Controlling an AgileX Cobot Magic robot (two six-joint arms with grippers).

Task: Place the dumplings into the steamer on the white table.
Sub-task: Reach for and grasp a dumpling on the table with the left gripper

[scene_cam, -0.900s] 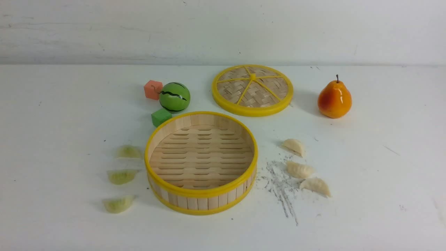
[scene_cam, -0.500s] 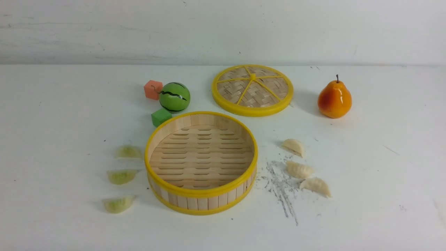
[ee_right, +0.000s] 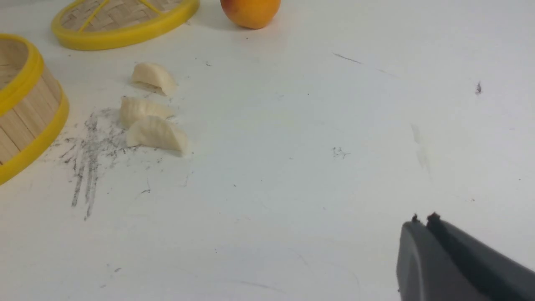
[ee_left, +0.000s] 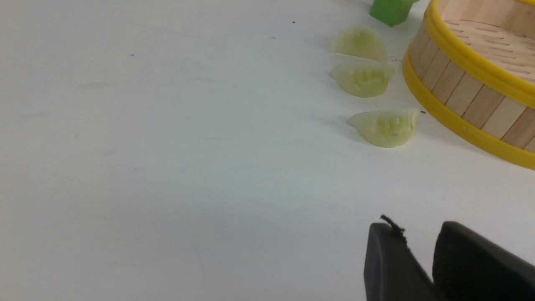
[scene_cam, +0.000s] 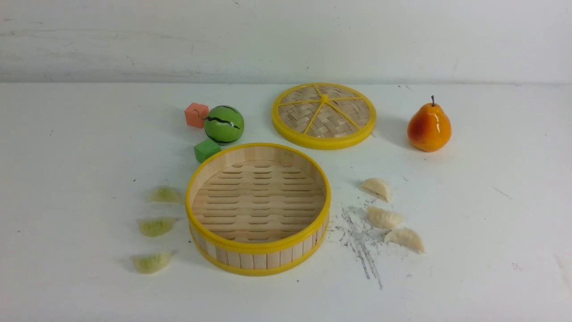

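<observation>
With the empty steamer (scene_cam: 258, 257) centred on the counter (scene_cam: 67, 134), three green dumplings (scene_cam: 155, 226) lie just left of it and three cream dumplings (scene_cam: 384, 218) near its right, likely one row per arm, while the left gripper (ee_left: 422, 238) and right gripper (ee_right: 424, 219) hang back empty, the left jaws partly open, the right shut.

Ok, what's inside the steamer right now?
Only its bare slatted floor shows in the steamer; no dumplings. The three green dumplings and three white dumplings lie outside on the white table. The near rim hides a strip of floor.
</observation>
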